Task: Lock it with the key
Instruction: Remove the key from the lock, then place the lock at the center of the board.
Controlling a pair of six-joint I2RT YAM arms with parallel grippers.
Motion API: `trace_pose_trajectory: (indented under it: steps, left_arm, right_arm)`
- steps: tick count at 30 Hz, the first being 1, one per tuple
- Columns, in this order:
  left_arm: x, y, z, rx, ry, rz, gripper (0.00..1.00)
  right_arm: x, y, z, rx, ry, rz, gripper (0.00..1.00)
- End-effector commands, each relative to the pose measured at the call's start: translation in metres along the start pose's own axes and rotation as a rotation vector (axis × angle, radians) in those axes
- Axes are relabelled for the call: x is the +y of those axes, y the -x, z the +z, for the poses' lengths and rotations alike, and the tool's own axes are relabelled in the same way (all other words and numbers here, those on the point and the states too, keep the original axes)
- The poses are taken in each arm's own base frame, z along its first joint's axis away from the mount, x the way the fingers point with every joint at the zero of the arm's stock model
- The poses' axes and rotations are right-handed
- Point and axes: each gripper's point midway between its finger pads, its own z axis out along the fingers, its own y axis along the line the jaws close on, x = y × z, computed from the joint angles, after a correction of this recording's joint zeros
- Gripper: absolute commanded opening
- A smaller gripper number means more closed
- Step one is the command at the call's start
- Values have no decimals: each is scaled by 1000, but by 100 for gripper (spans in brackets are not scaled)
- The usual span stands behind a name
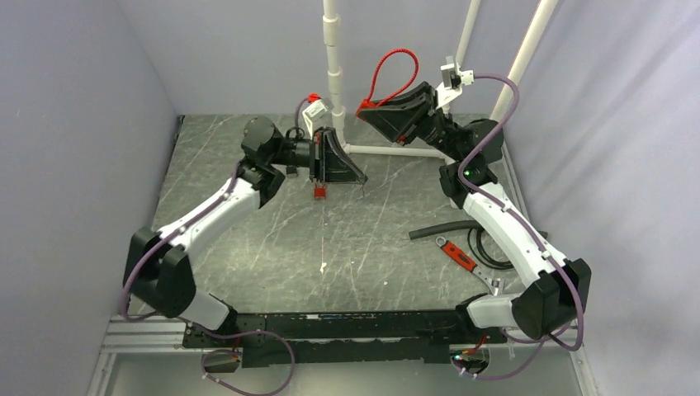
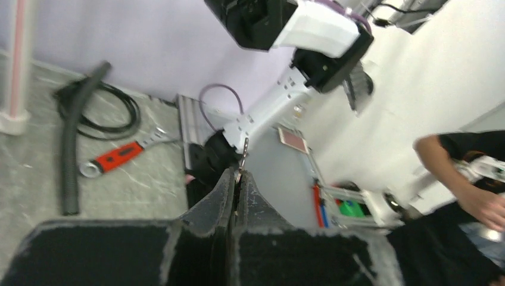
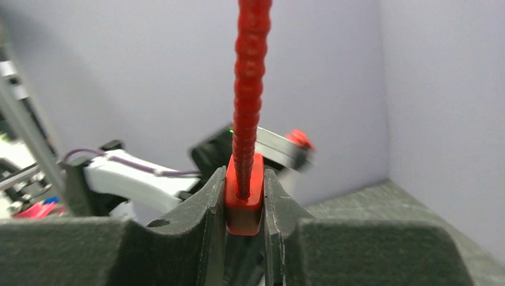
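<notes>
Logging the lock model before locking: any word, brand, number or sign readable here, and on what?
None can be read.
The red lock held by the right gripper shows no marking.
The key in the left gripper is seen edge-on, too small to tell.
The red-handled tool on the table and the reddish card beyond it are blurred.
</notes>
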Motion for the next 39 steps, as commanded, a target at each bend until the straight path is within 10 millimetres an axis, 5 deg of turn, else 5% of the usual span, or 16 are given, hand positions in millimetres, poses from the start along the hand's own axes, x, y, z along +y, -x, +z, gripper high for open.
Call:
trace_pose_trajectory:
  steps: [1, 5, 10, 14, 17, 23, 33, 39]
  left_arm:
    - [-37, -12, -9, 142, -201, -28, 0]
    - [-29, -10, -12, 109, -150, -8, 0]
    - [-1, -19, -38, 89, 18, -24, 0]
    - [35, -22, -79, 30, 317, 41, 0]
    - [59, -8, -129, -117, 529, -1, 0]
    - [85, -16, -198, -207, 837, -42, 0]
    - [92, -35, -208, -149, 868, -26, 0]
    - [93, -26, -209, -92, 871, 12, 0]
  right_arm:
    - [70, 38, 0, -73, 265, -141, 0]
    - [58, 31, -1, -60, 204, -115, 0]
    - [37, 5, -6, 34, 112, -64, 0]
    - [5, -57, -19, 231, -10, 96, 0]
    - [-9, -111, -38, 361, -83, 144, 0]
    - [-35, -215, -76, 599, -200, 290, 0]
    - [-116, -323, -106, 761, -439, 620, 0]
    - [-165, -356, -122, 792, -565, 755, 7]
